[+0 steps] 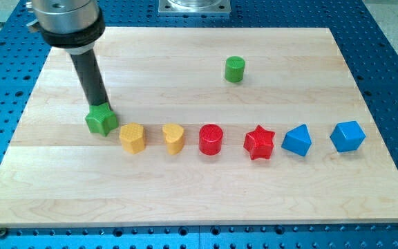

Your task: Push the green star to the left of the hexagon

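Note:
The green star [101, 120] lies at the left of the wooden board [199, 187], just left of and slightly above the yellow hexagon [133, 137], nearly touching it. My tip [99, 106] rests against the star's top edge, on its side toward the view's top. The dark rod runs up and to the left from there.
A row runs rightward from the hexagon: yellow heart [174, 137], red cylinder [211, 139], red star [259, 142], blue triangular block [297, 140], blue cube-like block [347, 135]. A green cylinder [235, 69] stands alone near the view's top.

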You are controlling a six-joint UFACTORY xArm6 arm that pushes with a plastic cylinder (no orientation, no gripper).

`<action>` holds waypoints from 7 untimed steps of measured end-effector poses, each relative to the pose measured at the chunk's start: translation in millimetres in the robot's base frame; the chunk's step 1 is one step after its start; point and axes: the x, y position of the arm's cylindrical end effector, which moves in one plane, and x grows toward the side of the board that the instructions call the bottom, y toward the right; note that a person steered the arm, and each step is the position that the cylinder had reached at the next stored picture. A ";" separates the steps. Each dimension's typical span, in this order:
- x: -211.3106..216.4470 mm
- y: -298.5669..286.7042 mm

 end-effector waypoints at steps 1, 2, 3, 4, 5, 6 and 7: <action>23.6 -18.5; 42.3 -38.2; 37.3 -37.2; 3.4 3.5; 2.4 32.8; 11.8 29.4; 28.6 19.9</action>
